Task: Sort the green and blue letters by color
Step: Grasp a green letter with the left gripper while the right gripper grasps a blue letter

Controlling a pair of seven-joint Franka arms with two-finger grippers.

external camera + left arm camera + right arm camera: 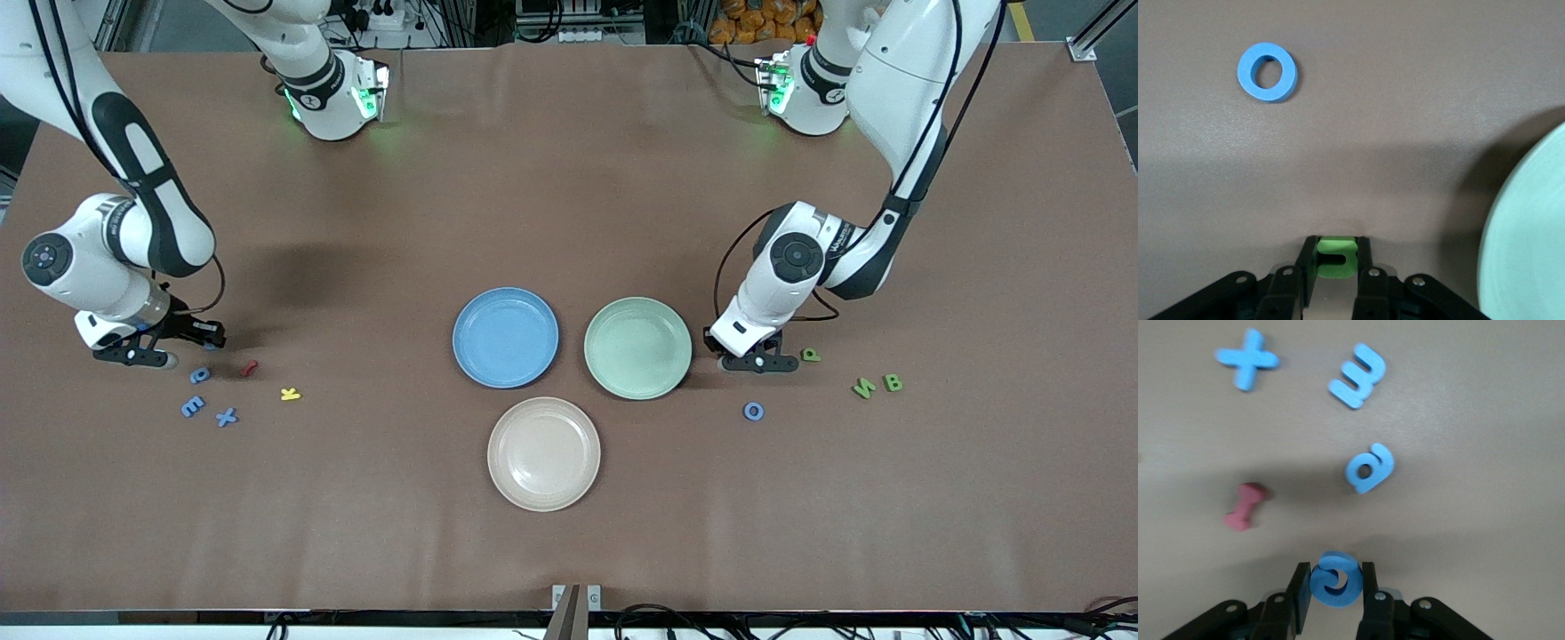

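Observation:
My left gripper [756,362] is low at the table beside the green plate [637,347], shut on a green letter [1336,257]. A blue ring-shaped letter [753,411] lies nearer the camera. Green P [810,355], N [863,388] and B [893,383] lie toward the left arm's end. My right gripper [151,357] is low at the right arm's end, shut on a curled blue letter [1335,580]. Blue P [200,375], M [192,406] and X [227,417] lie just nearer the camera. The blue plate [505,337] sits beside the green one.
A beige plate [543,453] lies nearer the camera than the other two plates. A red I-shaped letter [250,367] and a yellow K [290,394] lie beside the blue letters.

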